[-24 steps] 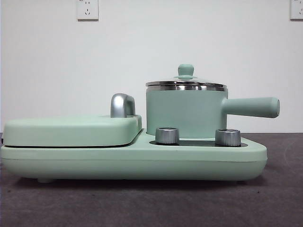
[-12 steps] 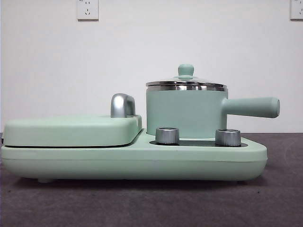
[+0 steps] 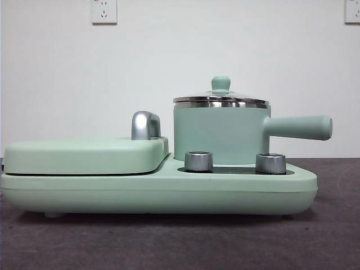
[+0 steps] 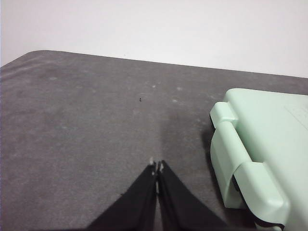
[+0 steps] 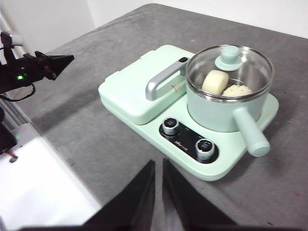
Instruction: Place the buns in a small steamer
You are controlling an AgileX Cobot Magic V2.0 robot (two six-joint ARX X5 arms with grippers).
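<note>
The small steamer (image 3: 220,132) is a mint-green pot standing on the right half of a green appliance base, with its glass lid (image 5: 230,67) on. Through the lid in the right wrist view I see both buns inside: the smooth one (image 5: 214,82) and the ridged one (image 5: 237,90) side by side. My right gripper (image 5: 158,164) is shut and empty, high above the table in front of the appliance. My left gripper (image 4: 157,166) is shut and empty over bare grey table beside the appliance's hinged end (image 4: 240,159). It also shows in the right wrist view as a black tip (image 5: 57,61). The front view shows neither gripper.
A flat green griddle cover (image 3: 84,154) with a chrome handle (image 3: 145,125) fills the base's left half. Two steel knobs (image 3: 198,161) (image 3: 270,163) sit in front of the pot, whose straight handle (image 3: 298,127) sticks out sideways. A white surface (image 5: 43,192) borders the grey table.
</note>
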